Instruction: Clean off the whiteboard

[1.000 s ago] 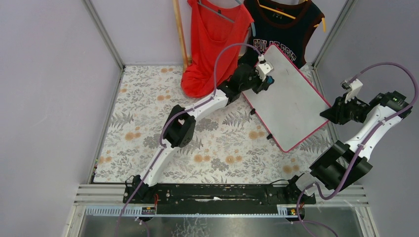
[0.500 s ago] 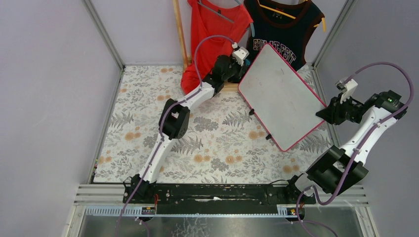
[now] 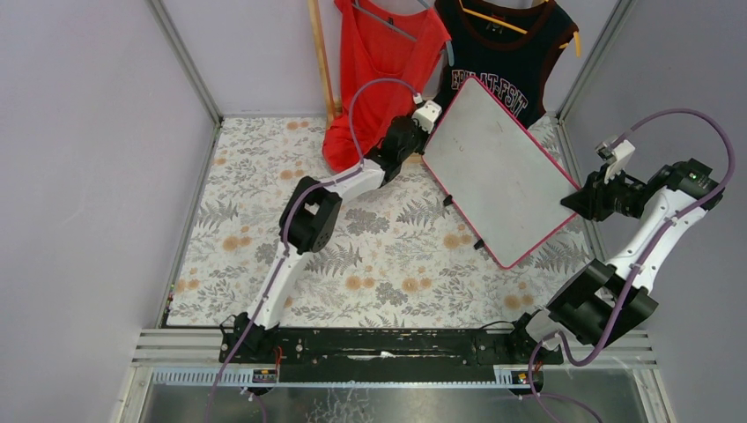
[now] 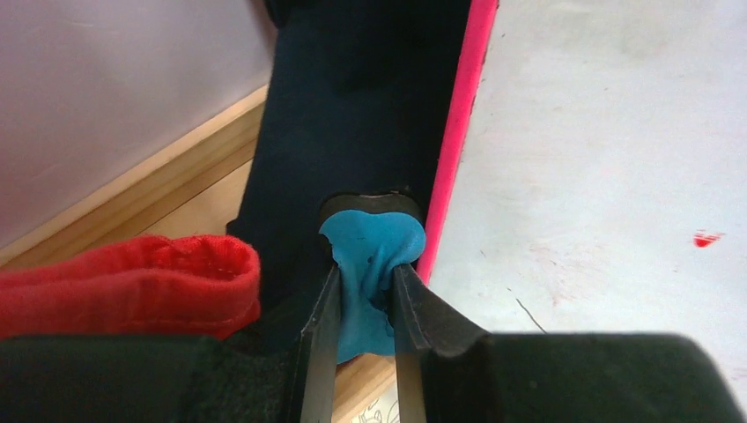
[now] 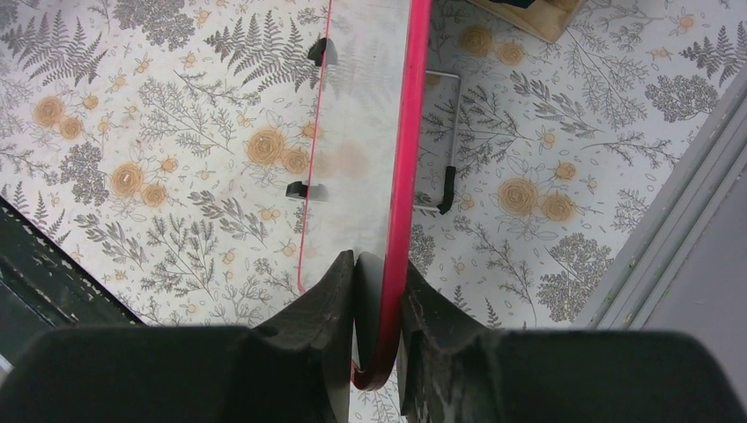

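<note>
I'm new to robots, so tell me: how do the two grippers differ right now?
The left gripper pinches a soft blue eraser; the right gripper clamps the pink rim of the whiteboard. The left sits just off the board's left edge, the right at its right corner. Both are shut on something.

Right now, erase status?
Right gripper jaws clamp pink-framed rectangular whiteboard at edge. Left gripper jaws shut on soft blue eraser, beside the frame. Small red mark on board.
</note>
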{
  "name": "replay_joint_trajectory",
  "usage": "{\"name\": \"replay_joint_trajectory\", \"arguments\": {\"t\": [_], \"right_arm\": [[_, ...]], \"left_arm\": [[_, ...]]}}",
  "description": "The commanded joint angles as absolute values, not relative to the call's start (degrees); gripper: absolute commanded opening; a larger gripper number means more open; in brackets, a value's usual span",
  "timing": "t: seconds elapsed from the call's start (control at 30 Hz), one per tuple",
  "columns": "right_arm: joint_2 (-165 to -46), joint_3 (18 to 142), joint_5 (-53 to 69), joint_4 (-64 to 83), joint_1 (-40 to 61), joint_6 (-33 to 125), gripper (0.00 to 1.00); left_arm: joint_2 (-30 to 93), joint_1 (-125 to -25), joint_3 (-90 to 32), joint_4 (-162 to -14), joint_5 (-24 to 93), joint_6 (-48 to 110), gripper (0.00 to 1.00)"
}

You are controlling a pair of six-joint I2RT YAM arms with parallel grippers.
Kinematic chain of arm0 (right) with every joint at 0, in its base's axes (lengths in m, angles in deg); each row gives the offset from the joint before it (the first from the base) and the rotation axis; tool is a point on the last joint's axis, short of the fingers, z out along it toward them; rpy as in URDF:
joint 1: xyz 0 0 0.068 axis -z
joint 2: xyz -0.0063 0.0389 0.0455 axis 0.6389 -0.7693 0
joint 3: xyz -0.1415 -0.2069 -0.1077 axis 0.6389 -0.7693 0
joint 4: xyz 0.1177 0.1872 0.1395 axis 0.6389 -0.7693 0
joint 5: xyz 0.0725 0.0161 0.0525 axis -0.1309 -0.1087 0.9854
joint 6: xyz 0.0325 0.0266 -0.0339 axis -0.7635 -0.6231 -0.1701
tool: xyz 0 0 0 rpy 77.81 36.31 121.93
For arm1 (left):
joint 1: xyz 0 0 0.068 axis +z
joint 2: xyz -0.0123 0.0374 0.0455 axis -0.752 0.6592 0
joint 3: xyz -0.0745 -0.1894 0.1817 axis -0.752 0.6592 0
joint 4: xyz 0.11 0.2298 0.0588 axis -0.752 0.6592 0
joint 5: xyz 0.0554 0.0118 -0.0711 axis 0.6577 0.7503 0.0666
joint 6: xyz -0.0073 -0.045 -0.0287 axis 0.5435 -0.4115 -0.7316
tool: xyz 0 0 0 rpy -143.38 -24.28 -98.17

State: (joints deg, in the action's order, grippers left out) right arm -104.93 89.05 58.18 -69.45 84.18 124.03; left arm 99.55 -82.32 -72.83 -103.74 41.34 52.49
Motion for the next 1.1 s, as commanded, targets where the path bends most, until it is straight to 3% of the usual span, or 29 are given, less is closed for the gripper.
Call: {"name": "replay_joint_trajectory", "arguments": {"t": [0.0, 0.23, 0.47, 0.63, 1.07], "right_arm": [[-107.77, 86.48, 47.58, -74.87, 81.31, 127.78, 0.00], [-108.65, 86.70, 48.29, -74.80, 81.25, 127.78, 0.00], [-108.79, 86.58, 48.30, -74.82, 81.29, 127.95, 0.00], [-108.54, 86.39, 48.19, -74.83, 81.35, 128.14, 0.00], [-108.44, 86.60, 48.30, -74.86, 81.29, 127.80, 0.00]], "left_arm": [[93.35, -84.71, -68.82, -109.44, 53.21, 54.25, 0.00], [90.48, -84.59, -65.94, -109.29, 59.69, 55.90, 0.00], [85.11, -84.49, -56.49, -114.69, 45.68, 52.46, 0.00], [86.70, -84.91, -58.43, -114.33, 38.12, 49.83, 0.00], [92.16, -89.48, -68.38, -108.69, 34.84, 50.03, 0.00]]}}
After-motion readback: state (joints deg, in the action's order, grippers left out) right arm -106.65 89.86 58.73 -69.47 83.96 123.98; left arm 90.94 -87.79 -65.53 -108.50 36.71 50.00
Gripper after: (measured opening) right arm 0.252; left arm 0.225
